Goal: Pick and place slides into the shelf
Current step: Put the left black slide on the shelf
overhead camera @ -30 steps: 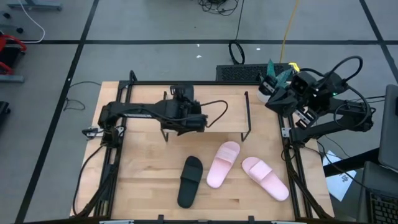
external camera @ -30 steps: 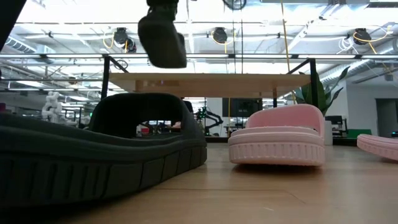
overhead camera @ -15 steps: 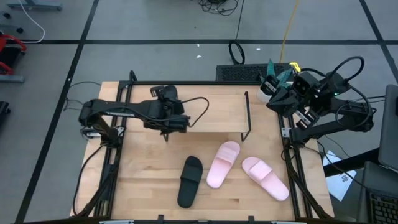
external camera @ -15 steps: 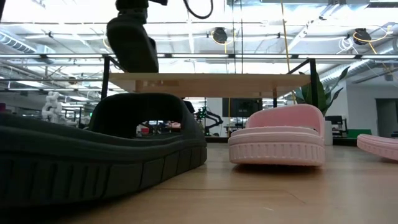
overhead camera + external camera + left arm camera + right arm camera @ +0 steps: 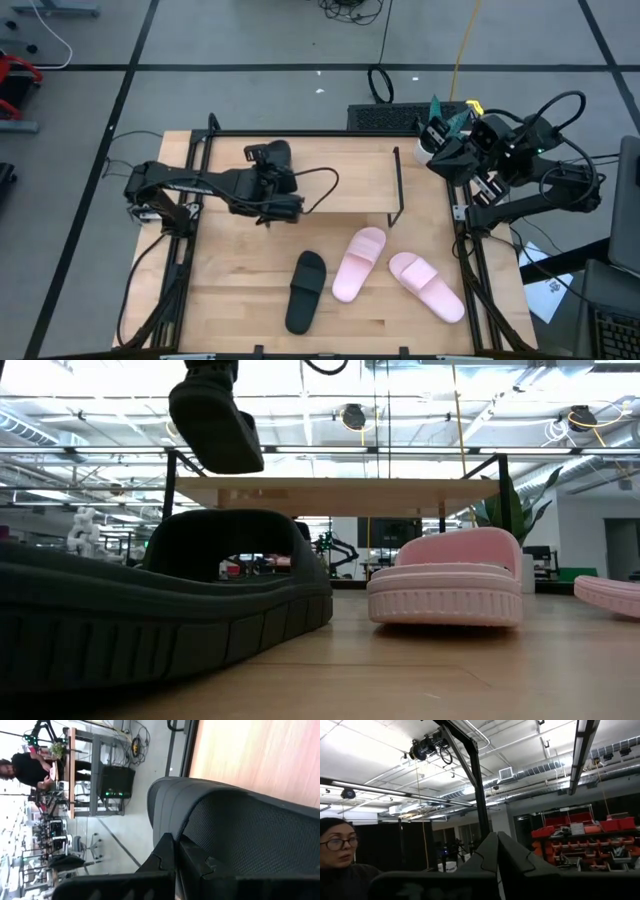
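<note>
A black slide (image 5: 266, 156) hangs in the air over the shelf's left end, with my left gripper (image 5: 272, 174) shut on it. In the low view this slide (image 5: 215, 425) tilts above the plank. The shelf (image 5: 350, 185), a light plank on a black wire frame, stands at the table's far middle. On the tabletop in front of it lie a second black slide (image 5: 306, 291) and two pink slides (image 5: 358, 263) (image 5: 427, 286), soles down. My right gripper (image 5: 440, 150) waits, shut, raised at the far right. My left gripper is shut on the black slide at its rim (image 5: 167, 827), beside the textured surface (image 5: 250, 835). The fingers (image 5: 162, 857) cover the exact place of contact. They come from the near side, slanting down. The slide is lifted clear and tilted.
The shelf's black uprights (image 5: 398, 185) stand at its right end. Black rails (image 5: 185, 260) run along both table sides. A person (image 5: 30, 767) is in the room beyond the table's far edge. Bare tabletop (image 5: 230, 290) lies left of the slides.
My left gripper has carried the black slide toward the table's left edge, from over the shelf's left part to its left end. It stays shut on the slide. The slide remains clear of the shelf and has tipped a little.
</note>
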Tool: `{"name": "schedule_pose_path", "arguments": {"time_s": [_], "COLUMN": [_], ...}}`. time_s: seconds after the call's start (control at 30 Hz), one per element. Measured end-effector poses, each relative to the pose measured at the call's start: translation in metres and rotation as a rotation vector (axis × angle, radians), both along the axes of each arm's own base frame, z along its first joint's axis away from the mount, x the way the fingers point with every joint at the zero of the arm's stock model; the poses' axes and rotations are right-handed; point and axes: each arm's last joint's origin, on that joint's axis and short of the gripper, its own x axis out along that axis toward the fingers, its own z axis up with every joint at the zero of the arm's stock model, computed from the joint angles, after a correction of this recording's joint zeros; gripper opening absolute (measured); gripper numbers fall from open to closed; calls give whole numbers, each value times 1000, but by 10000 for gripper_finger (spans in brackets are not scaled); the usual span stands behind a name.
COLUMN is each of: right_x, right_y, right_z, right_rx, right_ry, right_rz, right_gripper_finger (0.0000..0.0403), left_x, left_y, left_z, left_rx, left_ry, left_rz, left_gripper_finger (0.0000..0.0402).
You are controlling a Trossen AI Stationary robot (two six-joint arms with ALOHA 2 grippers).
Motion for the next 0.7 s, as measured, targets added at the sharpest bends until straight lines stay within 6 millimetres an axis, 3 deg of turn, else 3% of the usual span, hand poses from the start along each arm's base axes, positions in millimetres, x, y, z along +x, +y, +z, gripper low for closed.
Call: {"name": "schedule_pose_path", "arguments": {"time_s": [0.7], "right_x": [0], "right_y": [-3], "right_z": [0], "right_rx": [0], "right_ry": [1], "right_rz": [-19], "right_gripper_finger": [0], "left_x": [19], "left_y": [10], "left_z": [-9], "left_rx": [-39], "left_ry": [-8], "left_rz": [-31], "left_gripper_finger": [0]}}
